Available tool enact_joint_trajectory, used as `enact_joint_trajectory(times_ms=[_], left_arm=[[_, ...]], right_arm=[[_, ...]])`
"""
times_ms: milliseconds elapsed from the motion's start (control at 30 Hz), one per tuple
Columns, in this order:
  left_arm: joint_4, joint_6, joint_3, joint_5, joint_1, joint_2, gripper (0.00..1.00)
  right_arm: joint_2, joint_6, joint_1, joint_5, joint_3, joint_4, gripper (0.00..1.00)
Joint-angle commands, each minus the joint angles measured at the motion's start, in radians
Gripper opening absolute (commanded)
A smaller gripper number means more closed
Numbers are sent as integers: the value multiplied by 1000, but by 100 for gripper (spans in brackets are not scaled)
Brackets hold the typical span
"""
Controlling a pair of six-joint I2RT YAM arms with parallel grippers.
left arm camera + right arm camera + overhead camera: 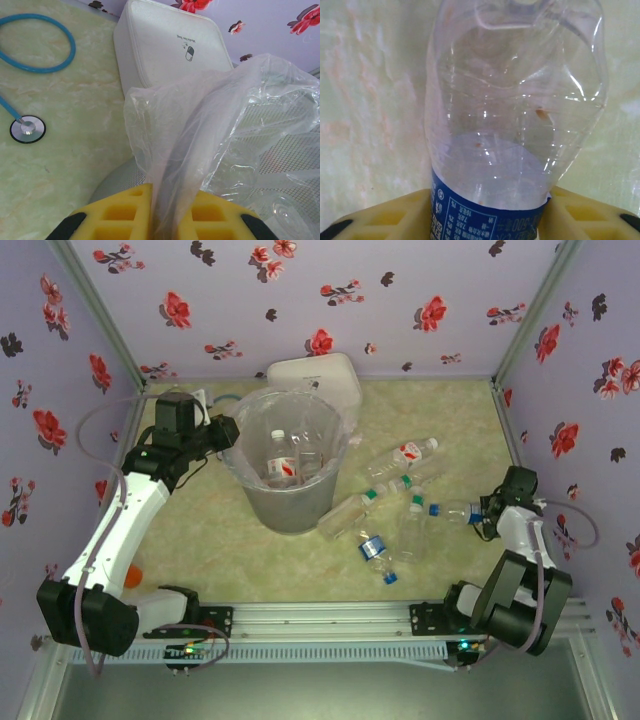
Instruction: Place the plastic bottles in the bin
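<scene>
The grey bin [262, 502], lined with a clear bag [225, 110], stands left of centre with two plastic bottles [283, 469] inside it. My left gripper [228, 436] [172, 200] is shut on the bin's bag-covered left rim. Several more bottles lie on the table to the right of the bin, among them a red-labelled one [402, 455], a green-capped one [349, 513] and a blue-labelled one [377, 558]. At the right, my right gripper [488, 512] [490, 212] is closing on a blue-labelled, blue-capped bottle [455, 510] [515, 100], its yellow fingers on both sides of the label.
A white rounded-square container [318, 380] [170, 55] stands just behind the bin. A blue stethoscope [30, 60] lies on the table behind and to the left of the bin. Flowered walls close in the left, back and right sides. A small orange thing [133, 576] lies beside the left arm.
</scene>
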Motion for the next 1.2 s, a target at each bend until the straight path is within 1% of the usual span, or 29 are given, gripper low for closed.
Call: enact_joint_trajectory(times_ms=[0,133,167,233,300,367,533,667,800,900,1000,1100,1167], left_arm=[[-24,32,-19,-21,-11,3,13],[-14,34,-14,-20,-12,12,13],[-12,34,-13,-19,-12,17,13],[-4,31,-13,-15,-11,24,13],[-3,30,-14,-11,-11,29,13],[-3,28,-20,-10,-12,30,13],[5,24,-31,-10,-11,18,13],[5,20,-32,-12,-11,14,13],[9,16,-32,-11,-11,16,13],[11,13,-36,-12,-11,12,13],[8,12,-39,-12,-12,7,13],[2,15,-38,-18,-12,4,13],[-4,17,-36,-22,-12,3,13]], right_arm=[[-77,-63,-6,29,83,-33,48],[-141,-155,5,-56,178,-48,44],[-158,-178,24,-88,211,-35,43],[-172,-217,77,-113,292,-35,40],[-163,-255,167,-117,401,-54,37],[-135,-297,284,-117,530,-57,33],[-13,-427,576,-119,811,-19,23],[117,-533,817,-121,997,14,21],[288,-670,1039,-111,1190,-36,20],[405,-732,1147,-104,1279,-74,21],[495,-730,1212,-104,1320,-97,20],[548,-728,1266,-105,1321,-91,20],[565,-696,1277,-142,1312,-77,21]])
